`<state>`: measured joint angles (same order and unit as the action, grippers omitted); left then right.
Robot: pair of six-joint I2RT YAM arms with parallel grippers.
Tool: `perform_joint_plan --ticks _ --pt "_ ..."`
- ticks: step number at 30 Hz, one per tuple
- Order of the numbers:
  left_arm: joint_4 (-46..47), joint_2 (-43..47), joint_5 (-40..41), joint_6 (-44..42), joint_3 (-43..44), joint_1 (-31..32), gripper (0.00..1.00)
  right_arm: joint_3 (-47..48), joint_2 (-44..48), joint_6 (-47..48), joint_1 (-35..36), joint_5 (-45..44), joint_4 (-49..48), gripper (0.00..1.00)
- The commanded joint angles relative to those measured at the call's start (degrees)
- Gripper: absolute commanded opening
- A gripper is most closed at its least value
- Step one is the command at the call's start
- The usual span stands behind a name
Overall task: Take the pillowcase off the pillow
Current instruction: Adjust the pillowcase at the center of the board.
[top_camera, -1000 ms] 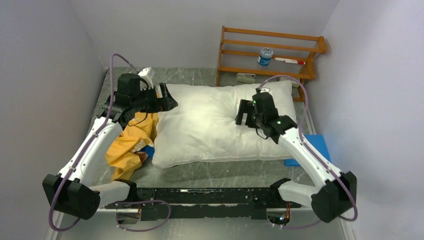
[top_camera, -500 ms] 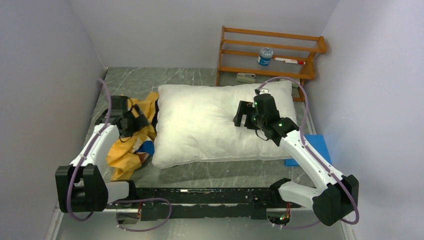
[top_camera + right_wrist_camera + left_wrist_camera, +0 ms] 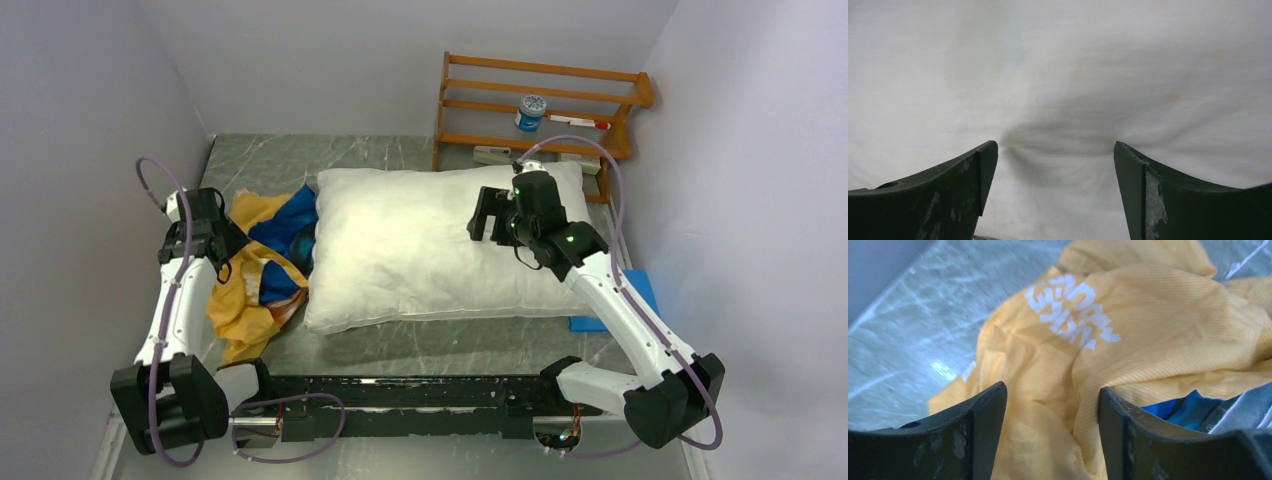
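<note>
Top external: pillow bare, centre of counter; pillowcase crumpled at its 9 o'clock, touching it.
Left wrist: left tool released, jaws spread above yellow pillowcase.
Right wrist: right tool released, spread above pillow.

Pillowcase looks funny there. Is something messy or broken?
Only that: the pillowcase lies in a crumpled heap on the table, beside the left end of the bare white pillow, with yellow and blue sides both showing. The pillow lies flat. Nothing looks torn or spilled.
</note>
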<state>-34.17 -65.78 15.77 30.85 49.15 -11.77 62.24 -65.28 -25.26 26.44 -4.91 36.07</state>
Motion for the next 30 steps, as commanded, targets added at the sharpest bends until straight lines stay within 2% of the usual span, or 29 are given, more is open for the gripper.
perform_joint_plan --ticks 1,6,9,13,14,15,17,19,23,26,28,30 --pt "2.2 1.6 4.8 -1.9 2.9 -1.3 0.62 3.0 1.8 1.5 0.4 0.1 2.1 0.89" --pt "0.9 -0.4 5.8 -0.1 2.0 -2.0 0.49 4.9 2.6 1.9 0.4 0.4 3.8 0.89" --pt "0.4 2.2 5.4 3.0 0.9 -4.7 0.46 6.8 3.1 3.0 0.4 -1.9 5.3 0.89" --pt "-1.8 2.9 5.9 6.7 2.6 -5.8 0.45 9.6 3.9 4.8 0.3 -10.8 6.5 0.91" --pt "-1.8 3.0 4.9 7.1 2.9 -5.8 0.48 10.2 4.1 5.1 0.3 -13.4 6.6 0.91" --pt "-0.8 3.4 2.9 6.5 3.0 -5.8 0.55 10.8 4.2 5.2 0.4 -15.9 6.6 0.92" --pt "0.3 3.9 -2.4 4.6 4.5 -5.8 0.81 11.9 4.4 5.7 0.4 -20.6 6.3 0.94" --pt "0.0 3.8 -7.0 3.4 8.0 -5.6 0.96 13.5 4.4 6.1 0.1 -23.9 6.1 0.96" --pt "-1.8 2.8 -12.3 0.9 15.7 -3.3 0.97 15.9 4.0 7.0 -0.5 -27.4 4.2 1.0" --pt "-2.2 0.9 -16.8 -2.1 22.1 1.7 0.97 18.0 2.8 8.1 -2.1 -27.9 3.2 1.0" --pt "-4.4 -2.1 -18.0 -3.9 27.6 7.7 0.97 20.2 0.7 9.0 -5.2 -24.3 3.7 1.0" --pt "-5.4 -5.4 -20.2 -6.1 32.7 14.3 0.97 23.3 -2.3 8.9 -10.7 -17.2 5.2 1.0"
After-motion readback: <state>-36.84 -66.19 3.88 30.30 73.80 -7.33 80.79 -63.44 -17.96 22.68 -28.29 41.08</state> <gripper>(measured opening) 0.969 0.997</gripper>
